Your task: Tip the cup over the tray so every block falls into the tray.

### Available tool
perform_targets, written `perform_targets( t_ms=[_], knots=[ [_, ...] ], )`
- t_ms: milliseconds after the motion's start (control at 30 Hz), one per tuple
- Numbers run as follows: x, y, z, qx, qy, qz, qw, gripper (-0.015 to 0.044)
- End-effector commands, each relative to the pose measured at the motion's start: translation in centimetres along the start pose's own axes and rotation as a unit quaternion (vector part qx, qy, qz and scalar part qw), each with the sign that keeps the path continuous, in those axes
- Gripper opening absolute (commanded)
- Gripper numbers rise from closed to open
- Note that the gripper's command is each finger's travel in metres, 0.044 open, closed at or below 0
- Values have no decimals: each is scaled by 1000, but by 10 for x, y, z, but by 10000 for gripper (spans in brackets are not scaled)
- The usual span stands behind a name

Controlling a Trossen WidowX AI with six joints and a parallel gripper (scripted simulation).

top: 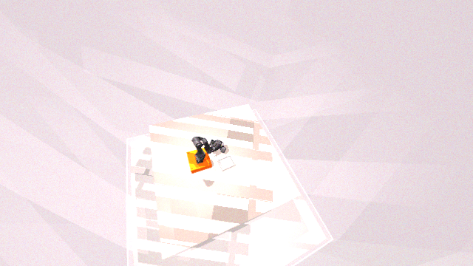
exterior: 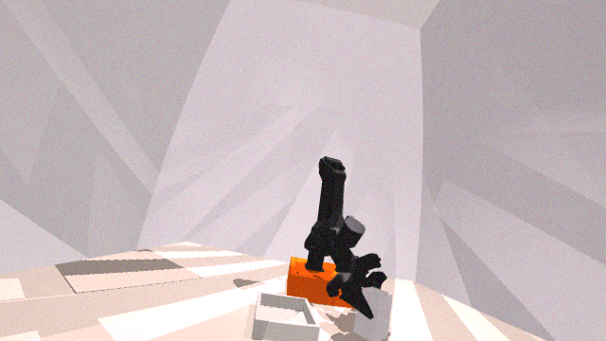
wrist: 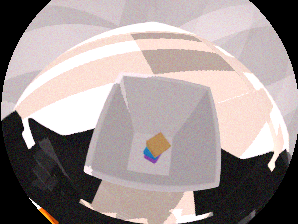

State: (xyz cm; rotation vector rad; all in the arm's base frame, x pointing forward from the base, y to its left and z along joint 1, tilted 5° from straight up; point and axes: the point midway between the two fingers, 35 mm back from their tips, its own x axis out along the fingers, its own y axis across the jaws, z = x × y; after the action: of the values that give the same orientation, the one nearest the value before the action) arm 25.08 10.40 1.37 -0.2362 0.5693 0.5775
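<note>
Going left to right in the exterior view: tray (top: 225, 158) (exterior: 284, 331) at far left of the work, low-walled, flat on the table; then orange base (top: 201, 171) (exterior: 303, 289), just behind; then arm (top: 199, 142) (exterior: 331, 199), folded up high over the base and back down toward the right; then gripper (top: 218, 145) (exterior: 374, 300) (wrist: 156, 129), angled down; then cup (exterior: 381, 308) (wrist: 170, 100), rightmost, upright, mouth up, long axis vertical, apparently on the table. Key relation: cup right between the fingers, one finger on either side in the wrist view, near finger slanting down across the wall in the exterior view. No other arm to weigh up. Fingers part-way apart, neither wide nor together; can't tell whether actually clamped on the cup or just short of contact. In the wrist view, looking straight down into the mouth: purple block (wrist: 151, 159), blue block (wrist: 150, 152) and tan block (wrist: 158, 144) bunched near the bottom, all inside. Likely step: securing the grip, early in the job, no pour yet. Next, probably: finish the squeeze, lift upright, clear the tray wall, carry left, then tip. Main risk: uneven contact skewing the cup, or tilting early and dropping blocks short of the tray.
</note>
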Motion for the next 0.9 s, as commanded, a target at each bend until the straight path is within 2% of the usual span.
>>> perform_targets(
  t_ms=[0,233,867],
  knots=[
    [-1,0,-3,3,5,-1,1000,190],
    [-6,0,5,3,5,-1,1000,6],
    [-26,2,23,3,5,-1,1000,0]
  ],
)
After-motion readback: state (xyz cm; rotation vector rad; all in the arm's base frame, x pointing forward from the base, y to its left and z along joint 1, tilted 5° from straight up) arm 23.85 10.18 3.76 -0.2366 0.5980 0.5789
